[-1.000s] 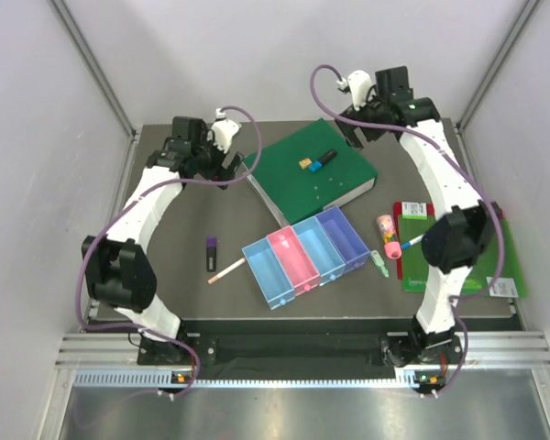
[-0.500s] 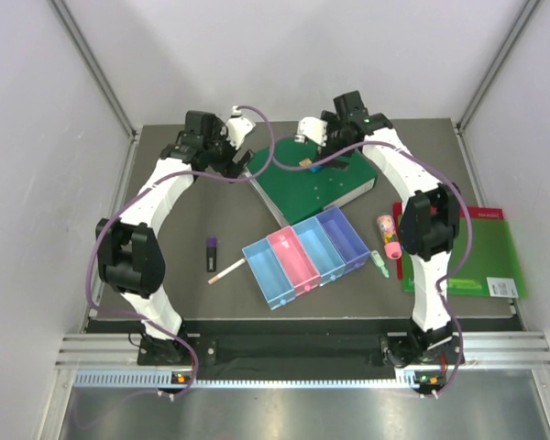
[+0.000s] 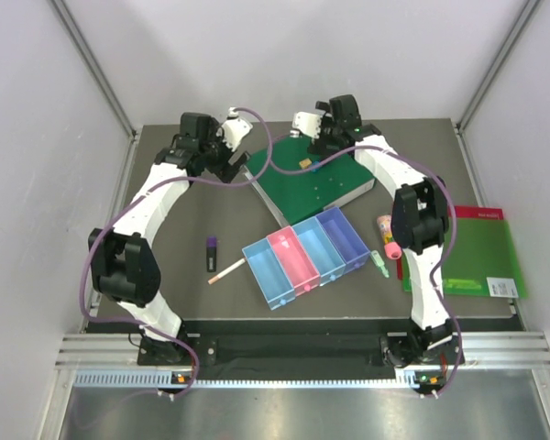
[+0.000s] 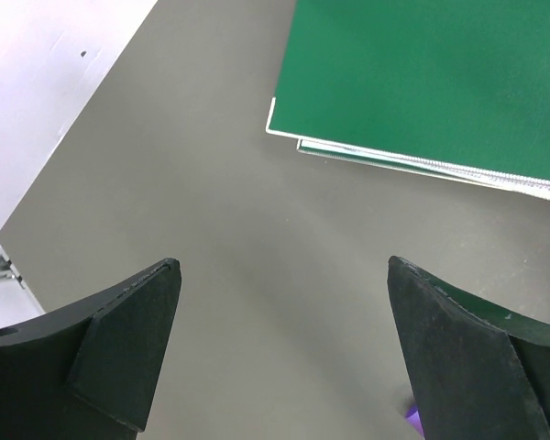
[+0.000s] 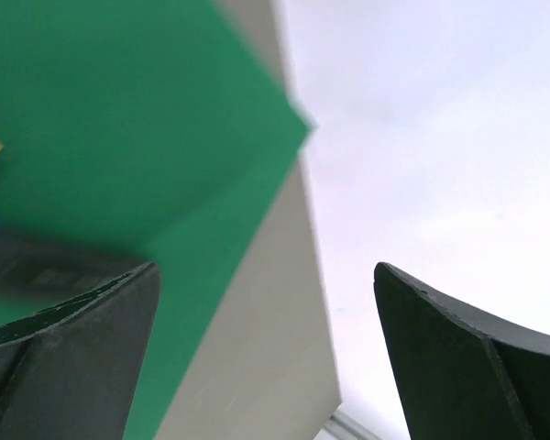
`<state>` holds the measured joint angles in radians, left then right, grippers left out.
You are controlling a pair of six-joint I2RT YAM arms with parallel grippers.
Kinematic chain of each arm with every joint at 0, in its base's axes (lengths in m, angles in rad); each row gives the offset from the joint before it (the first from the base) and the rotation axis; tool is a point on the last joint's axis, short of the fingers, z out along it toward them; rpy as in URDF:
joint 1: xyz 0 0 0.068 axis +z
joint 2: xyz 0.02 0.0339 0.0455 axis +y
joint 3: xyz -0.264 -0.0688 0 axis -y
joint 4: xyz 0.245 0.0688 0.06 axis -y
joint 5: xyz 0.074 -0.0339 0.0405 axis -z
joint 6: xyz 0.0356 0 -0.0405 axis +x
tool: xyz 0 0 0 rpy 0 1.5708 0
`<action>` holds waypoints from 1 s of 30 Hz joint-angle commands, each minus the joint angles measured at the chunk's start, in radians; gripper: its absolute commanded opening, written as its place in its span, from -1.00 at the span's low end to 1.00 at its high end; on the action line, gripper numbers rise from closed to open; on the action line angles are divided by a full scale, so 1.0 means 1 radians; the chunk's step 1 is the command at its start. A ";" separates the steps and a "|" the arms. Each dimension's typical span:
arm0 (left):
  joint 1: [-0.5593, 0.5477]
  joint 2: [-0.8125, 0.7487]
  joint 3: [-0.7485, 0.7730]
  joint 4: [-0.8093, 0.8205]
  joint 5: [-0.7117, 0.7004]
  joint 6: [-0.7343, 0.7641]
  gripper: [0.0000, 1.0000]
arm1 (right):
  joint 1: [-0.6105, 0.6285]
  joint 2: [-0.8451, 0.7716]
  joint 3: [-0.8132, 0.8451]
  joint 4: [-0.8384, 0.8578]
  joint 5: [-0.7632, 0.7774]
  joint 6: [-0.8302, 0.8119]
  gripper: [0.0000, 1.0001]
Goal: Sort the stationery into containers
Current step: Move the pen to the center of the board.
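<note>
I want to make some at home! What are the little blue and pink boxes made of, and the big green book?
The boxes look like tinted plastic, slightly see-through with shiny rims. The green book seems to be paper under a matte card or plastic cover; thin pale layers show along its edge.

Blurred marker point(image 5: 38, 258), partly off-frame

A dark grey table point(image 3: 165, 229) carries a thick green book point(image 3: 339, 188) at the back, four joined blue, pink and purple trays point(image 3: 302, 257) at centre, a purple-capped marker point(image 3: 211, 253), a pale pen point(image 3: 225, 270) and a green folder point(image 3: 481, 257).
</note>
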<state>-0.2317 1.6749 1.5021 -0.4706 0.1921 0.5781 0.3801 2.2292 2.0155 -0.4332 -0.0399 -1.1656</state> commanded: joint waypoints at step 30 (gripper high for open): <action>-0.001 -0.075 -0.036 0.018 -0.033 0.031 0.98 | 0.039 -0.209 -0.385 0.198 0.011 0.222 0.99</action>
<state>-0.2317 1.6569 1.4673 -0.4793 0.1589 0.6056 0.3996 2.1132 1.7050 -0.2092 -0.0196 -0.9737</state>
